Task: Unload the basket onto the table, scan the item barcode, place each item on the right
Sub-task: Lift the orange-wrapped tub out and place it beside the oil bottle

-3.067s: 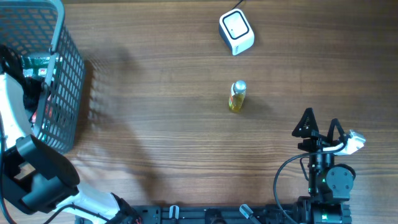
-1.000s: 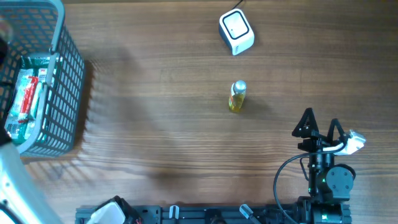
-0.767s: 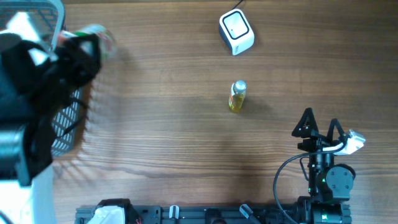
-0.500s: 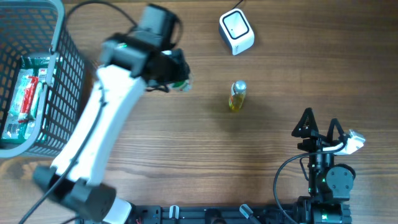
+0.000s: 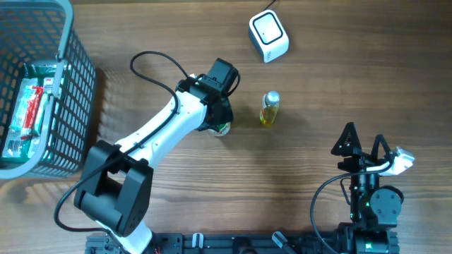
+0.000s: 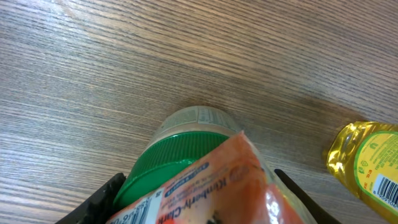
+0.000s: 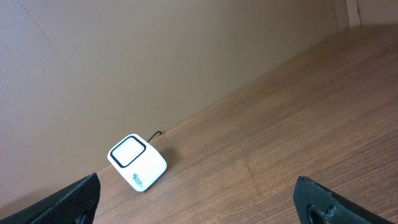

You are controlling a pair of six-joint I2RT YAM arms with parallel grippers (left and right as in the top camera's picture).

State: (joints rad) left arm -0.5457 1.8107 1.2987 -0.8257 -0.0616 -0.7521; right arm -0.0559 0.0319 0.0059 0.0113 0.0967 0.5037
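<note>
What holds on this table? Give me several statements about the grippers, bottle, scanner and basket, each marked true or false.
1. The left gripper grips a green-capped jar. True.
2. The yellow bottle lies inside the basket. False: it is on the table, well apart from the basket.
3. The right gripper is open and empty. True.
4. The white scanner is clamped in the right gripper. False: it sits on the table, apart from both grippers.

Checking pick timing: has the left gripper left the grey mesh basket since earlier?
Yes. The left gripper, holding a green-lidded jar, moved right, from the grey mesh basket to beside the small yellow bottle.
</note>
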